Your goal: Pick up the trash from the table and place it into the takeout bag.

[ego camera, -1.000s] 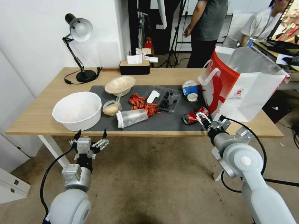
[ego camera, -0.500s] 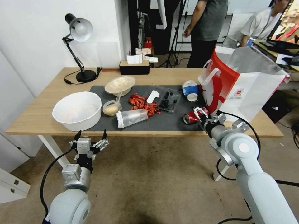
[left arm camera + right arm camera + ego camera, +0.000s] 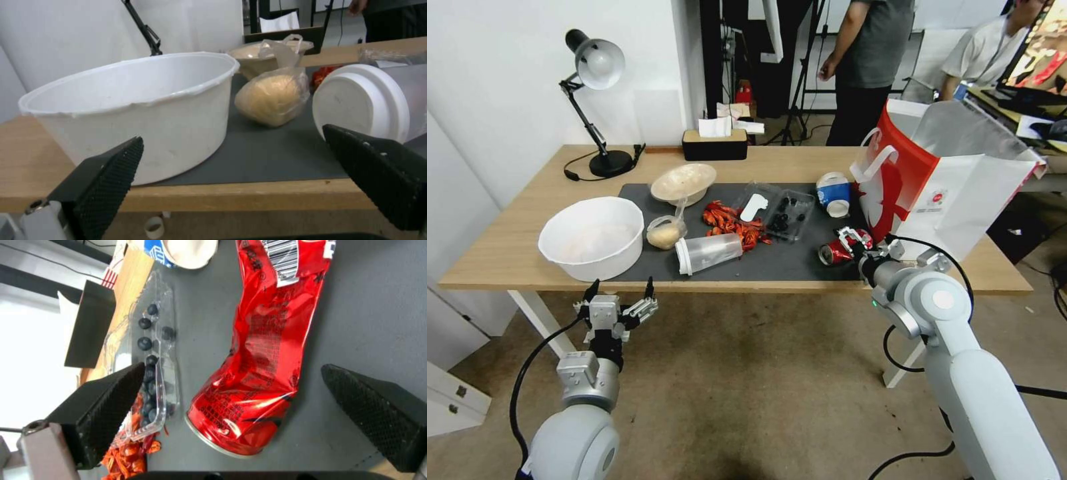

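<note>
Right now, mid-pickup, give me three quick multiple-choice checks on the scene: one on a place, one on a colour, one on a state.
1. The crushed red soda can lies:
A. inside the big white tub
B. on the dark grey mat, just in front of the red-and-white paper takeout bag
C. on the floor

2. The toppled paper cup is:
A. blue and white
B. green
C. black

3. The right hand is:
A. shut on the can
B. open, fingers either side of the can
C. inside the bag

Answers: 1 B, the head view shows it there. 2 A, blue body, white rim. 3 B, the right wrist view shows gaps on both sides.
</note>
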{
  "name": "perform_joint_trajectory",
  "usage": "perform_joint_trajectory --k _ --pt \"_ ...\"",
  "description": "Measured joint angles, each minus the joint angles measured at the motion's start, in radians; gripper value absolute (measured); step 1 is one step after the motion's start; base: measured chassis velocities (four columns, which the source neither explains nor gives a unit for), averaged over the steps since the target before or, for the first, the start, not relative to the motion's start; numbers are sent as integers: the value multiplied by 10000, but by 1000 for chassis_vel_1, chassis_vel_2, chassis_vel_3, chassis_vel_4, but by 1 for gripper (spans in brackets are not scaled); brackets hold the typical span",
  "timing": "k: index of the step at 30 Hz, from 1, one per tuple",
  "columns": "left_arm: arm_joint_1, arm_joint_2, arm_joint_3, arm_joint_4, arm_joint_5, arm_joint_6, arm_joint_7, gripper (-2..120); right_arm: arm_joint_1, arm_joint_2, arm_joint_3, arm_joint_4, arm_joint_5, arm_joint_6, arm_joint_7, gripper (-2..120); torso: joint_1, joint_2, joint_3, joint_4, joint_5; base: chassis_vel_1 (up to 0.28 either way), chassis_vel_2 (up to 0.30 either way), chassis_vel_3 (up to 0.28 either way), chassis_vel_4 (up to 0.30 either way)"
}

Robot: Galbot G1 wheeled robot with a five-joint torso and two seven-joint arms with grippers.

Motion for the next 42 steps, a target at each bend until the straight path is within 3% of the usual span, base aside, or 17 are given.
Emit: perform_joint_trajectory --k 10,17,23,35,39,42 --pt "4 -37 15 0 -56 -84 -32 100 162 -3 -35 -185 183 -83 -76 92 0 -2 1 0 1 0 0 0 0" --pt "10 -36 7 8 -63 -145 -58 100 298 27 -96 -396 230 -136 -59 71 1 -3 1 1 0 0 0 0 0" --pt "4 -32 7 9 -84 -185 -74 100 230 64 -95 -443 229 -151 -16 45 1 -4 1 0 1 0 0 0 0" --pt "9 -34 -4 21 -90 -345 -117 100 182 -2 -177 -185 130 -213 -166 13 2 -4 3 1 2 0 0 0 0" --pt "6 -25 -20 35 -87 -390 -145 100 52 -80 -209 110 -315 -311 -648 0 3 -3 3 1 0 0 0 0 0" --pt "6 -35 -12 38 -75 -417 -169 100 -122 -185 -255 556 -943 -374 -1374 0 3 -3 1 1 0 0 0 0 0"
